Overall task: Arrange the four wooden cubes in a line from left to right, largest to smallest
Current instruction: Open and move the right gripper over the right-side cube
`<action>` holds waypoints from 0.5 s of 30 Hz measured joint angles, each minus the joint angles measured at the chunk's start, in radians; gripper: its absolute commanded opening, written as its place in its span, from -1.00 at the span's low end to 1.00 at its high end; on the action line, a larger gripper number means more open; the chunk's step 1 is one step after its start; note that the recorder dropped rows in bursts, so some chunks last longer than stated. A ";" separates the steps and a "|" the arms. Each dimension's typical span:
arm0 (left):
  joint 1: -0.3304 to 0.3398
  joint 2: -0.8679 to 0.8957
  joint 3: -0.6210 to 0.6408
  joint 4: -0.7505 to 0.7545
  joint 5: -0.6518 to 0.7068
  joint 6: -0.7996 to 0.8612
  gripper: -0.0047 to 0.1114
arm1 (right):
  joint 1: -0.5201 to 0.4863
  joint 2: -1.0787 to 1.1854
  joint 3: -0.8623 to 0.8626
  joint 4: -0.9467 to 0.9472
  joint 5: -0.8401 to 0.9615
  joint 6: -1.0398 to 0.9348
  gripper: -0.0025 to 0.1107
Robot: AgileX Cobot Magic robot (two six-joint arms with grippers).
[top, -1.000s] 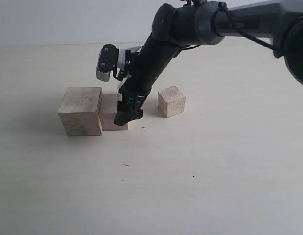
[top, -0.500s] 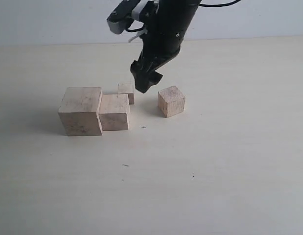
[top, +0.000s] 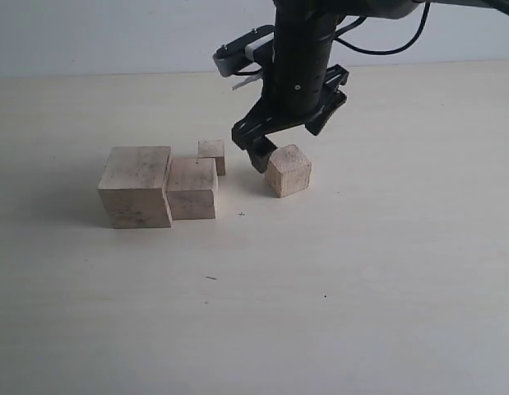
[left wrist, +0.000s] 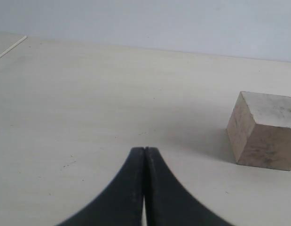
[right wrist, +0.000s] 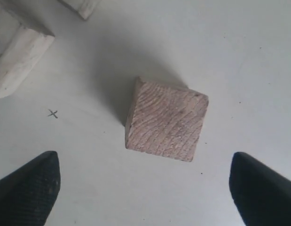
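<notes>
The four wooden cubes sit on the pale table. The largest cube (top: 135, 185) is at the left, with the second cube (top: 192, 188) touching its right side. The smallest cube (top: 211, 155) stands just behind the second. The third cube (top: 288, 170) lies apart to the right, turned at an angle. My right gripper (top: 289, 141) hangs open just above this third cube (right wrist: 166, 120), its fingertips (right wrist: 32, 186) wide to either side and touching nothing. My left gripper (left wrist: 144, 150) is shut and empty, well above the table, with one cube (left wrist: 263, 132) off to its side.
Small dark specks and a pen mark (top: 241, 215) dot the table (top: 361, 288). The right arm (top: 299, 58) reaches down from the back right. A pale wall runs behind the table's far edge.
My right gripper rose from beside the second cube and swung right, and is still moving over the third cube. The smallest cube came into sight behind the second. The cubes have not moved.
</notes>
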 measured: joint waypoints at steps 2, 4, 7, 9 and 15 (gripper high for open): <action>0.000 0.000 0.000 0.000 0.000 0.000 -0.92 | 0.000 0.013 0.000 0.000 0.006 0.028 0.66; 0.000 0.000 0.000 0.000 0.000 0.000 -0.92 | -0.004 0.027 0.000 -0.005 0.008 0.066 0.66; 0.000 0.000 0.000 0.000 0.000 0.000 -0.92 | -0.015 0.047 0.000 -0.012 0.010 0.115 0.65; 0.000 0.000 0.000 0.000 0.000 0.000 -0.92 | -0.025 0.059 0.000 -0.016 0.008 0.130 0.62; 0.000 0.000 0.000 0.000 0.000 0.000 -0.92 | -0.056 0.088 0.000 -0.011 -0.008 0.139 0.16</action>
